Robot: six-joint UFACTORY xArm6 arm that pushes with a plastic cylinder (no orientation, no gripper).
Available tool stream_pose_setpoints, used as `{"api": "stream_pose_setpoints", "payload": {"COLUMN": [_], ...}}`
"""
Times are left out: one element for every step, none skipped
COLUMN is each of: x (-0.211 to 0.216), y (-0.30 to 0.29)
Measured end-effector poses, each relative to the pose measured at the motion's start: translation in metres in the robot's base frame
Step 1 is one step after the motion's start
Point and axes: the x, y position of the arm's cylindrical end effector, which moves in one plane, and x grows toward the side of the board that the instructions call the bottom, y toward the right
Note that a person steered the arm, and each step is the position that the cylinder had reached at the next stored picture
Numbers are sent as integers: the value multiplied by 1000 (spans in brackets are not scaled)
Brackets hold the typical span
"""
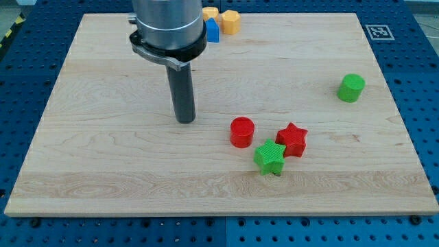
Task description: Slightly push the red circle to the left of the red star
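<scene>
The red circle (241, 132) stands on the wooden board a little right of centre. The red star (292, 139) lies just to its right, with a small gap between them. A green star (269, 157) sits below and between them, touching or nearly touching the red star. My tip (185, 121) rests on the board to the left of the red circle, about a block's width and a half away from it and slightly higher in the view. The tip touches no block.
A green cylinder (351, 88) stands at the view's right. A blue block (212, 30) and two orange-yellow blocks (230, 22) sit at the top edge, partly hidden behind the arm. The wooden board (103, 158) lies on a blue perforated table.
</scene>
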Motion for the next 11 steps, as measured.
{"api": "stream_pose_setpoints", "payload": {"x": [3, 3, 3, 4, 11, 29, 40, 40, 43, 43, 43], "y": [7, 9, 13, 17, 26, 29, 29, 29, 36, 44, 47]}}
